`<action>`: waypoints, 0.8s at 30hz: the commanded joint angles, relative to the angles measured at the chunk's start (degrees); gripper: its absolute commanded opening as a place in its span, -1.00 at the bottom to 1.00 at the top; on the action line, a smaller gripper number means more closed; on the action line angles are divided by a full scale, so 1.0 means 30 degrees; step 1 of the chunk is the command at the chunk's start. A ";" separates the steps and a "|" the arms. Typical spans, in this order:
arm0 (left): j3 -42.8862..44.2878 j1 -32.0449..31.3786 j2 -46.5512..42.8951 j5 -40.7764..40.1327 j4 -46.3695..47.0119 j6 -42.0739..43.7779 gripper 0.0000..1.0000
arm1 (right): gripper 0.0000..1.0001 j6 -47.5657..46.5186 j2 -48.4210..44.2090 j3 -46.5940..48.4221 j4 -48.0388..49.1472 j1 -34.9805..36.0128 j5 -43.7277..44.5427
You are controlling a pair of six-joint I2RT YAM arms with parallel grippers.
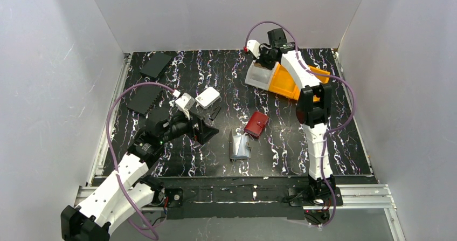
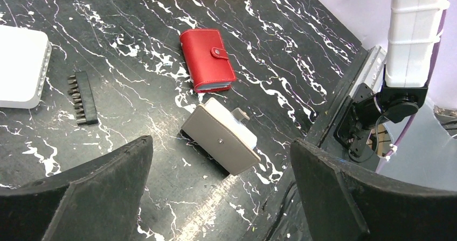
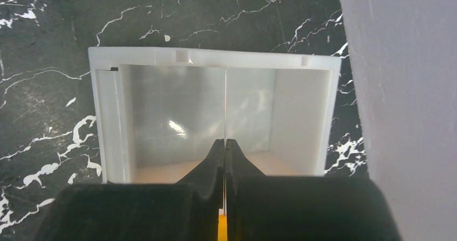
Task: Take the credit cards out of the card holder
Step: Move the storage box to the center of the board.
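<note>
Left gripper (image 1: 204, 128): jaws spread wide, nothing held, hanging at about 9 o'clock of the card holder (image 1: 240, 145), near it but apart. The holder sits near the front edge of the table (image 1: 334, 138), at roughly 6 o'clock from the mat's centre. It is half-folded and propped on an edge, with its silvery inside showing from above and its taupe cover and snap tab facing the left wrist camera. We cannot pick out any of the credit cards with certainty; a pale strip shows at the holder's mouth, but it may be lining. The red wallet (image 1: 256, 124) lies just beside the holder at its 1 o'clock. Right gripper (image 3: 224, 144): closed tight, over a white bin (image 3: 215, 55) at the far side, about 1 o'clock on the table. A thin pale line runs up from its tips, and we cannot tell whether it is a card edge or a bin seam. Risks as we judge them: the propped holder looks light, so a finger arriving from 9 o'clock could tip or skid it toward the red wallet. Closing across the whole holder would clamp any cards inside it. With the right arm well away, nothing braces the holder against a pull. The red wallet is close enough to be caught by mistake.
</note>
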 commanded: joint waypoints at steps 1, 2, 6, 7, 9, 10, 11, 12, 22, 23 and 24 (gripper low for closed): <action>0.0211 0.0093 0.0118 -0.0252 0.0446 0.0140 0.97 | -0.97 0.1128 -0.1214 -0.1276 0.3263 -0.0264 -0.0053; 0.0185 0.0078 0.0118 -0.0256 0.0446 0.0133 0.97 | -0.97 0.1195 -0.0914 -0.0911 0.3039 -0.0311 0.0108; 0.0131 0.0093 0.0215 -0.0288 0.0446 0.0132 0.97 | -0.97 0.1652 -0.0011 -0.0078 0.2516 -0.0585 -0.0057; 0.0135 0.0074 0.0270 -0.0286 0.0446 0.0106 0.97 | -0.97 0.1740 0.0017 -0.0307 0.2734 -0.0622 -0.0079; 0.0151 0.0089 0.0395 -0.0258 0.0472 0.0059 0.97 | -0.97 0.1884 0.0104 -0.0646 0.3238 -0.0640 -0.0038; 0.0177 0.0085 0.0479 -0.0231 0.0497 0.0031 0.97 | -0.97 0.1975 0.0203 -0.0678 0.3479 -0.0662 0.0082; 0.0181 0.0092 0.0511 -0.0202 0.0504 -0.0005 0.97 | -0.97 0.2114 0.0355 -0.0627 0.3550 -0.0668 0.0158; 0.0181 0.0092 0.0574 -0.0172 0.0527 -0.0035 0.97 | -0.97 0.2164 0.0538 -0.0478 0.3474 -0.0669 0.0171; 0.0006 0.0093 0.0682 0.0033 0.0680 -0.0431 0.97 | -0.97 0.2630 0.0865 -0.1113 0.1756 -0.0669 -0.1286; 0.0005 0.0093 0.0636 0.0036 0.0681 -0.0466 0.97 | -0.97 0.2701 0.0935 -0.1037 0.1427 -0.0669 -0.1515; -0.0020 0.0093 0.0597 0.0037 0.0681 -0.0481 0.97 | -0.97 0.2776 0.1010 -0.0961 0.1019 -0.0669 -0.1807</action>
